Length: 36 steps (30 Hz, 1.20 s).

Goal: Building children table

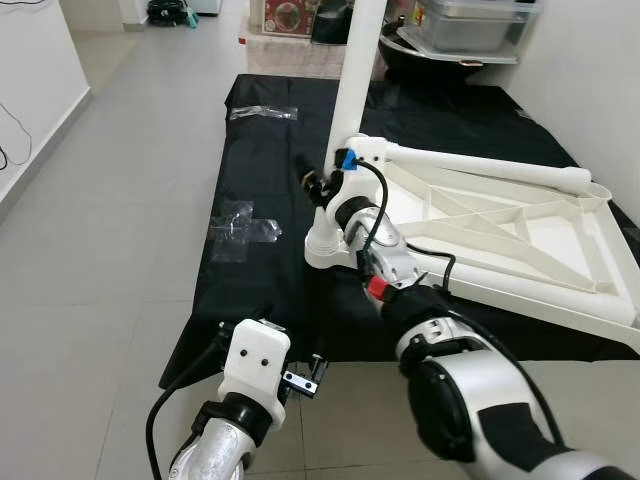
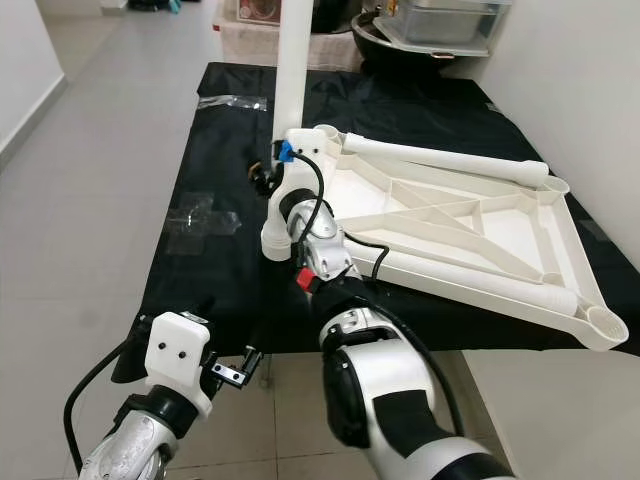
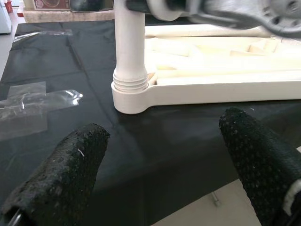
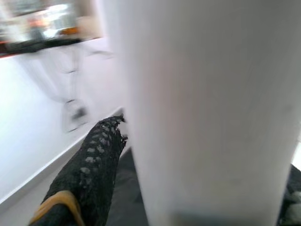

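Observation:
A white table top [image 1: 520, 240] lies upside down on a black cloth [image 1: 260, 190] spread over a table. One white leg [image 1: 360, 80] stands upright in the near left corner socket [image 3: 129, 96]. My right gripper [image 1: 335, 175] is open around this leg just above the socket, and its black finger [image 4: 94, 160] stands clear of the leg. Two more legs [image 2: 450, 160] lie across the table top. My left gripper [image 3: 162, 160] hovers low at the cloth's front edge, open and holding nothing, facing the socket from a short way off.
Clear plastic wrappers [image 1: 240, 225] lie on the cloth left of the table top, with another [image 1: 262, 112] farther back. Boxes and a plastic bin [image 1: 470, 25] stand beyond the cloth. Grey tiled floor [image 1: 110, 230] runs along the left, bounded by a white wall.

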Tool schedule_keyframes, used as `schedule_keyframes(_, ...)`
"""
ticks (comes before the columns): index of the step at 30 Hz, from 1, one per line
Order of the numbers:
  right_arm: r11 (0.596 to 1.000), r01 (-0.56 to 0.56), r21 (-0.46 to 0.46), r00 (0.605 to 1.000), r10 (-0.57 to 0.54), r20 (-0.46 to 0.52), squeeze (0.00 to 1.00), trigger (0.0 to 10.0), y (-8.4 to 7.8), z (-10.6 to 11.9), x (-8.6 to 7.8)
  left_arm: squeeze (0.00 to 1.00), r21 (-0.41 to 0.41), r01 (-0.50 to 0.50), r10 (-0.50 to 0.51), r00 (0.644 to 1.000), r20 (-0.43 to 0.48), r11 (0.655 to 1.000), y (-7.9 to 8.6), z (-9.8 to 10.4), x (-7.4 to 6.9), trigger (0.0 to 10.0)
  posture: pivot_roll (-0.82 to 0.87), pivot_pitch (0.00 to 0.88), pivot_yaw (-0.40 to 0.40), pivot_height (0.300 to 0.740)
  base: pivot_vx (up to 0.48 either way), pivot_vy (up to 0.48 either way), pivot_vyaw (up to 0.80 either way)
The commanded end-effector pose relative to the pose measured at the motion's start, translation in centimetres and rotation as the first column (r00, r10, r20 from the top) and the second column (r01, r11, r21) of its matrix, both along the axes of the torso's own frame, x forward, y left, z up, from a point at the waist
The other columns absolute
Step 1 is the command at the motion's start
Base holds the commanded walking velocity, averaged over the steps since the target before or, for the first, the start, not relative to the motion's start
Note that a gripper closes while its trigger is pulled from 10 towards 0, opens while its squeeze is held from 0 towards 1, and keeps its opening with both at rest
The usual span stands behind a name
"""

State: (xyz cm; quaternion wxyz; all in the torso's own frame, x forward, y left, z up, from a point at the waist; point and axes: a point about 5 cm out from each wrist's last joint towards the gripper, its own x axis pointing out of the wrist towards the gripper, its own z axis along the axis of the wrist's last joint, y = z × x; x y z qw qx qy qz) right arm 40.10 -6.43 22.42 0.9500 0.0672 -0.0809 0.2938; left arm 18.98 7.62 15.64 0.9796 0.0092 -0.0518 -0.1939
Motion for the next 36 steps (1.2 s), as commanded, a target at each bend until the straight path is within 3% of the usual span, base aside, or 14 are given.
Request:
schedule_keyframes(1, 0.980, -0.197, -0.037, 0.980, 0.195, -0.042, 0.00, 10.0, 1.0, -1.2, -0.7, 0.00, 0.006, 0.000, 0.000, 1.000, -0.023, 1.000, 0.0, -0.5, 0.0, 10.0, 0.11, 0.080, -0.096, 0.740, 0.000, 0.000, 0.00)
schedule_keyframes(4, 0.785, -0.607, -0.123, 0.794, 0.595, -0.120, 0.00, 10.0, 1.2, -1.4, -2.1, 0.00, 0.011, -0.002, 0.002, 1.000, -0.022, 1.000, 0.0, -0.5, 0.1, 10.0, 0.12, 0.088, -0.103, 0.740, 0.000, 0.000, 0.00)
schedule_keyframes(12, 0.648, -0.748, -0.145, 0.664, 0.732, -0.152, 0.00, 10.0, 2.9, -1.3, -3.0, 0.00, 0.012, -0.007, 0.007, 1.000, -0.022, 1.000, 0.1, -0.4, 0.1, 10.0, 0.13, 0.098, -0.107, 0.740, 0.000, 0.000, 0.00)
schedule_keyframes(13, 0.671, -0.725, -0.154, 0.688, 0.709, -0.151, 0.00, 0.0, 3.4, -1.1, -2.9, 0.00, 0.012, -0.008, 0.008, 1.000, -0.021, 1.000, 0.1, -0.4, 0.1, 10.0, 0.13, 0.100, -0.107, 0.740, 0.000, 0.000, 0.00)
schedule_keyframes(15, 0.685, -0.711, -0.159, 0.703, 0.695, -0.150, 0.00, 0.0, 3.7, -1.0, -2.8, 0.00, 0.012, -0.008, 0.009, 1.000, -0.021, 1.000, 0.1, -0.4, 0.1, 10.0, 0.13, 0.100, -0.107, 0.740, 0.000, 0.000, 0.00)
schedule_keyframes(17, 0.743, -0.644, -0.181, 0.765, 0.633, -0.121, 0.00, 0.0, 4.0, -0.8, -2.4, 0.00, 0.011, -0.009, 0.009, 1.000, -0.022, 1.000, 0.1, -0.4, 0.1, 10.0, 0.13, 0.103, -0.108, 0.740, 0.000, 0.000, 0.00)
schedule_keyframes(19, 0.855, -0.478, -0.202, 0.878, 0.474, -0.071, 0.00, 0.0, 4.3, -0.2, -1.6, 0.00, 0.009, -0.008, 0.009, 1.000, -0.023, 1.000, 0.1, -0.4, 0.2, 10.0, 0.12, 0.107, -0.102, 0.740, 0.000, 0.000, 0.00)
schedule_keyframes(24, 0.944, -0.270, -0.190, 0.962, 0.270, -0.026, 0.00, 0.0, 3.7, 0.6, -0.6, 0.00, 0.008, -0.006, 0.006, 1.000, -0.025, 1.000, 0.1, -0.4, 0.2, 10.0, 0.11, 0.108, -0.101, 0.740, 0.000, 0.000, 0.00)
schedule_keyframes(26, 0.990, -0.031, -0.135, 0.998, 0.024, -0.054, 0.00, 0.0, 2.5, 0.7, 0.4, 0.00, 0.009, -0.003, 0.003, 1.000, -0.024, 1.000, 0.1, -0.4, 0.2, 10.0, 0.11, 0.108, -0.098, 0.740, 0.000, 0.000, 0.00)
schedule_keyframes(27, 0.990, -0.031, -0.135, 0.998, 0.024, -0.054, 0.00, 0.0, 2.5, 0.7, 0.4, 0.00, 0.009, -0.003, 0.003, 1.000, -0.024, 1.000, 0.1, -0.4, 0.2, 10.0, 0.11, 0.108, -0.098, 0.740, 0.000, 0.000, 0.00)
schedule_keyframes(29, 0.958, 0.268, -0.100, 0.953, -0.279, -0.114, 0.00, 0.0, 0.5, 0.1, 1.2, 0.00, 0.009, -0.003, 0.003, 1.000, -0.022, 1.000, 0.1, -0.4, 0.2, 10.0, 0.11, 0.110, -0.099, 0.740, 0.000, 0.000, 0.00)
schedule_keyframes(31, 0.929, 0.357, -0.100, 0.921, -0.368, -0.125, 0.00, 0.0, -0.3, -0.2, 1.3, 0.00, 0.008, -0.003, 0.003, 1.000, -0.021, 1.000, 0.1, -0.3, 0.2, 10.0, 0.11, 0.110, -0.099, 0.740, 0.000, 0.000, 0.00)
schedule_keyframes(34, 0.781, 0.622, -0.061, 0.760, -0.621, -0.192, 0.00, 0.0, -2.4, -1.6, 1.0, 0.00, 0.010, -0.003, 0.003, 1.000, -0.017, 1.000, 0.1, -0.3, 0.2, 10.0, 0.11, 0.111, -0.098, 0.740, 0.000, 0.000, 0.00)
schedule_keyframes(36, 0.740, 0.671, -0.047, 0.719, -0.664, -0.205, 0.00, 0.0, -2.7, -1.8, 0.8, 0.00, 0.010, -0.003, 0.003, 1.000, -0.017, 1.000, 0.1, -0.3, 0.2, 10.0, 0.11, 0.110, -0.095, 0.740, 0.000, 0.000, 0.00)
